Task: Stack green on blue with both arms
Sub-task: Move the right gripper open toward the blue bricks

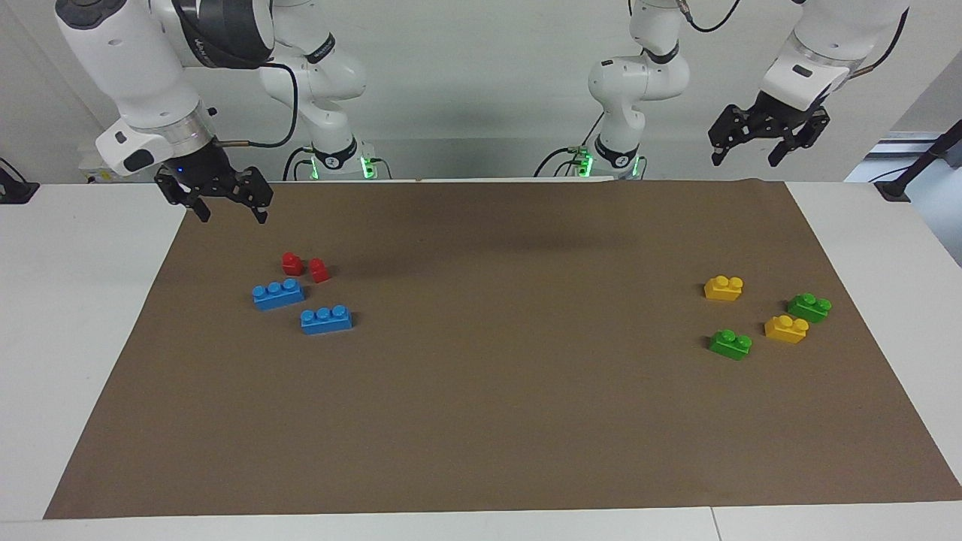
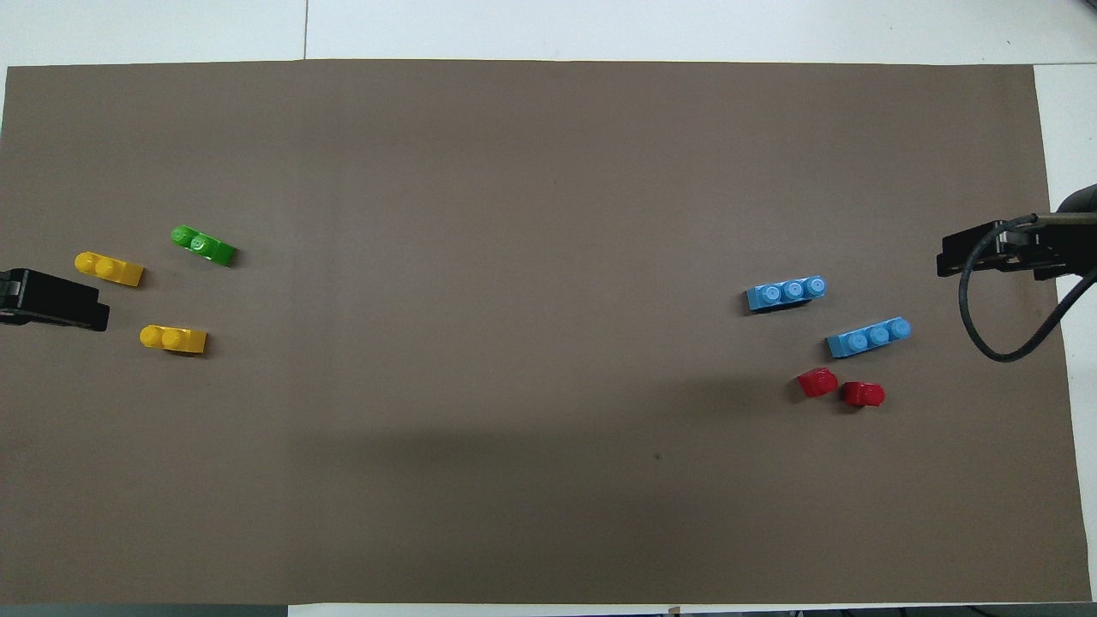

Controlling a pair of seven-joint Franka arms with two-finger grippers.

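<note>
Two green bricks are seen on the brown mat toward the left arm's end of the table. One green brick lies farther from the robots; the other green brick sits nearer the mat's edge and is hidden in the overhead view by the left gripper. Between and beside them two yellow bricks are placed: one yellow brick just beside the edge-side green one, the other yellow brick nearer to the robots. None of the four is stacked.

Two blue bricks are found well apart from these, toward the right arm's end. One blue brick lies nearer to the robots, the second blue brick a little farther, with a gap between them. Nothing rests on either. Two small red pieces are set just beside the nearer blue brick, on its robot side: one red piece and another red piece, close together.

The left gripper is held in the air above the middle of the mat's short edge, its fingers spread and nothing grasped. The right gripper is raised over the mat's other short edge, near the red pieces, likewise spread and holding nothing.
</note>
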